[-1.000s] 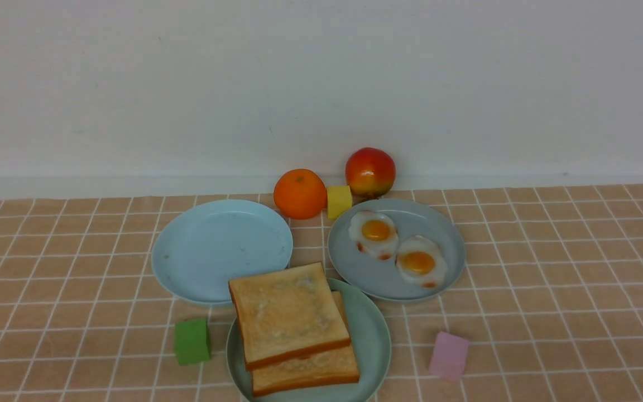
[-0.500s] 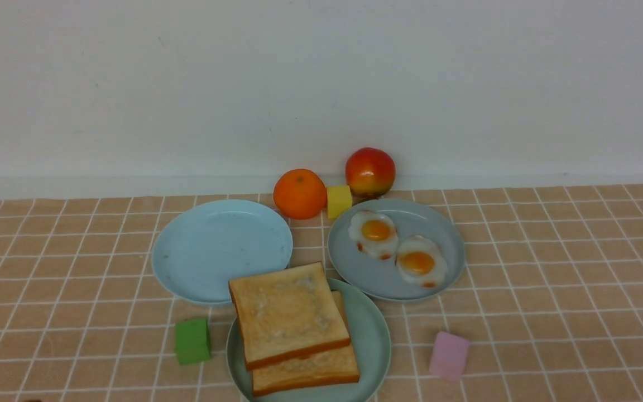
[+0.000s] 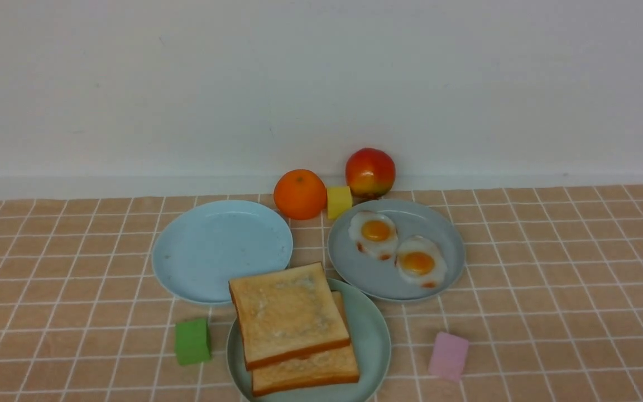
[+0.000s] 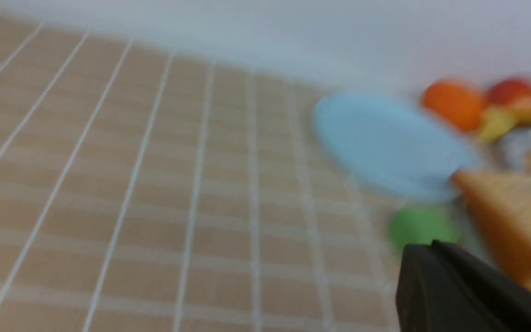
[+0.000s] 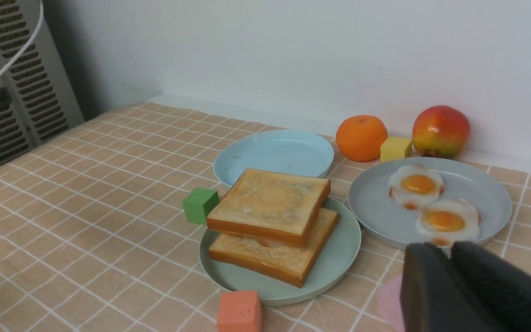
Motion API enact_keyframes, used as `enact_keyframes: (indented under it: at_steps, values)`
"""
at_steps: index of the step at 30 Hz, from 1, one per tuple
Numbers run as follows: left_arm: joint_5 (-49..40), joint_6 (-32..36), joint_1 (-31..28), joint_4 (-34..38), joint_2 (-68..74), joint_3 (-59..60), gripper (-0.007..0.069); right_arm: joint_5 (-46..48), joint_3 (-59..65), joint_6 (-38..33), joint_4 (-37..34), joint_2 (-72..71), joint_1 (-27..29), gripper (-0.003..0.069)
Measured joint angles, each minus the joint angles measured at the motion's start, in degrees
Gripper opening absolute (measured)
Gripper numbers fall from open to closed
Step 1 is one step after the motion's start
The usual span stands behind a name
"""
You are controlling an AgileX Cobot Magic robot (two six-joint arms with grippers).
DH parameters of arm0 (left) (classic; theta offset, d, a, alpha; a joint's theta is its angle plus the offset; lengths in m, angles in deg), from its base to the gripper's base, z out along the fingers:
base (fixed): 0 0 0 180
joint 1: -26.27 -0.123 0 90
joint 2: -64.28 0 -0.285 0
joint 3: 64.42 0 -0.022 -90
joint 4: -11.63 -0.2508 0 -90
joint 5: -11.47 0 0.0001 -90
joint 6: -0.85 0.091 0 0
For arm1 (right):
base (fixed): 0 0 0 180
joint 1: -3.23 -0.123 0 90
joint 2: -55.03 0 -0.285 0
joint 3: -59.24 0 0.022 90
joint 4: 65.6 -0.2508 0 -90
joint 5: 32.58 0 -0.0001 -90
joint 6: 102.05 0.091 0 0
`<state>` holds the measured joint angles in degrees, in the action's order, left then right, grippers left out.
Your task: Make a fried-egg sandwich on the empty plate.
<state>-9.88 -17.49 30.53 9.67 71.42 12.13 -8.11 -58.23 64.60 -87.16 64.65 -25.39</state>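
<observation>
Two toast slices are stacked on the mint-green plate (image 3: 374, 335), the top slice (image 3: 285, 312) skewed over the bottom one (image 3: 310, 371). Whatever lies between them is hidden. Two fried eggs (image 3: 376, 231) (image 3: 417, 262) lie on the grey-blue plate (image 3: 366, 273). Neither gripper shows in the front view. In the blurred left wrist view my left gripper (image 4: 424, 246) is shut and empty, near the green cube (image 4: 420, 226). In the right wrist view my right gripper (image 5: 447, 249) hangs near the grey-blue plate's (image 5: 376, 212) rim, fingertips slightly apart, nothing between them.
The sky-blue plate (image 3: 221, 251) is bare. An orange (image 3: 300, 193), a yellow cube (image 3: 339, 201) and a red fruit (image 3: 370, 172) sit by the wall. A green cube (image 3: 192, 340), a pink cube (image 3: 449, 354) and an orange-red cube (image 5: 240, 311) flank the mint plate.
</observation>
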Motion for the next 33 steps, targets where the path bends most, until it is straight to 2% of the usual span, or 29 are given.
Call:
enact_keyframes:
  at_steps: [5,14,33]
  values:
    - [-0.8,1.6,-0.2,-2.7,0.0,2.4,-0.0008,0.1,0.0,0.0,0.0,0.0,0.0,0.0096]
    - [-0.6,11.5,-0.8,-3.3,0.0,2.4,-0.0001,0.1,0.0,0.0,0.0,0.0,0.0,0.0104]
    - [-0.3,12.0,-0.8,-8.3,0.0,2.4,0.0010,0.1,0.0,0.0,0.0,0.0,0.0,0.0126]
